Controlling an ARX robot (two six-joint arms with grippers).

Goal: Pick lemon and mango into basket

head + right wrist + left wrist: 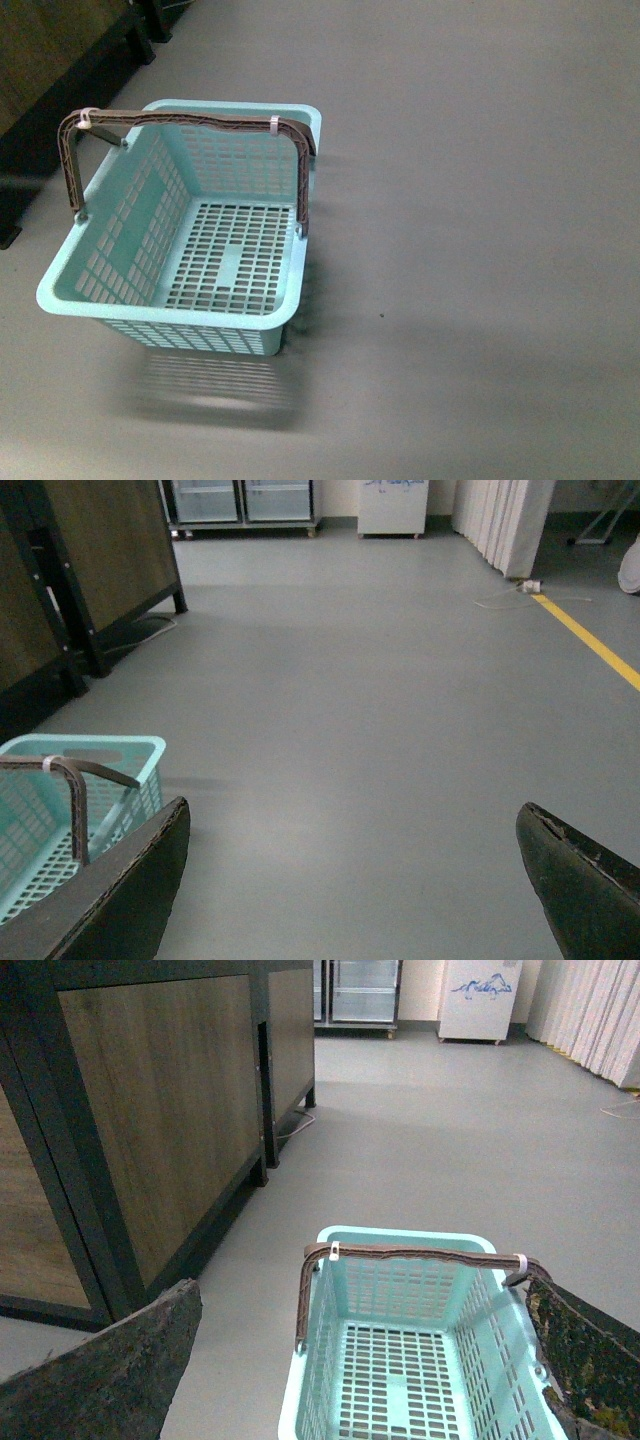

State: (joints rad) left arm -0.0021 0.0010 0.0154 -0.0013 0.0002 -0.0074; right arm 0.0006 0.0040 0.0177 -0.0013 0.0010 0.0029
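The pale aqua basket (pixel 120 235) with a brown swing handle (pixel 190 120) stands on the grey floor, left of centre in the front view, and holds nothing. It also shows in the left wrist view (pixel 320 1400) and at the edge of the right wrist view (pixel 40 845). My left gripper (pixel 370 1360) is open, its jaws spread wide above the basket. My right gripper (pixel 355 885) is open over bare floor to the right of the basket. The lemon and the mango are out of view. Neither arm shows in the front view.
Dark wood-panelled cabinets (pixel 150 1110) stand on black legs along the left side of the basket. Glass-door fridges (pixel 240 500) and a white unit (pixel 480 1000) stand at the far wall. A yellow floor line (pixel 590 640) and a cable run at the far right.
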